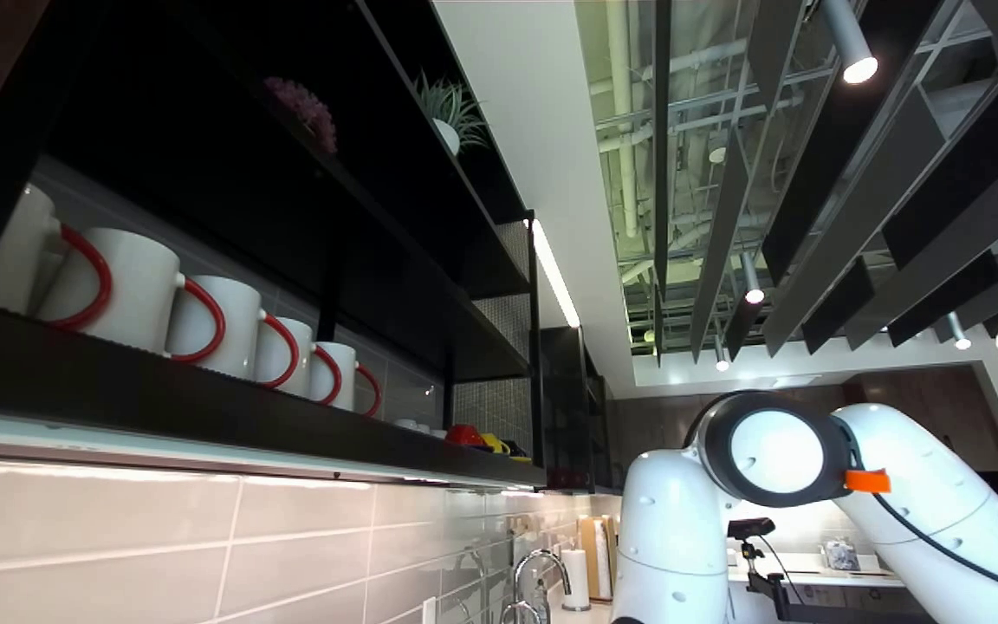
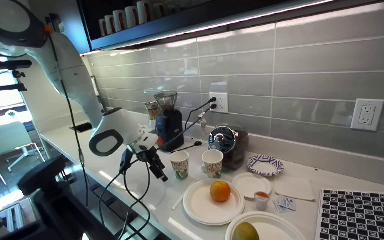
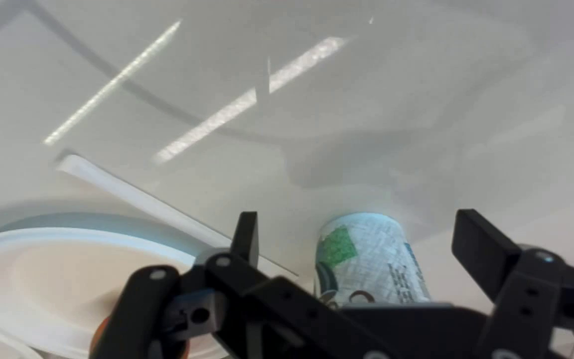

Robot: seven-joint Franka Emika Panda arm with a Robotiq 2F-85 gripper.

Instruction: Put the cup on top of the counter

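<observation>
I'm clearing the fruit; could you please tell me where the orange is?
In an exterior view, the orange sits just right of the picture's centre, on a white plate in front of two paper cups.

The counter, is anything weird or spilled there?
I see no spill on the counter. The checkered board looks a bit odd, though: it lies near plates and fruit, but doesn't look like a kitchen thing.

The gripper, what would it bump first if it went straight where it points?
Probably the white counter: the gripper slants down toward it. A patterned cup looks close to that line, but depth is unclear.
</observation>
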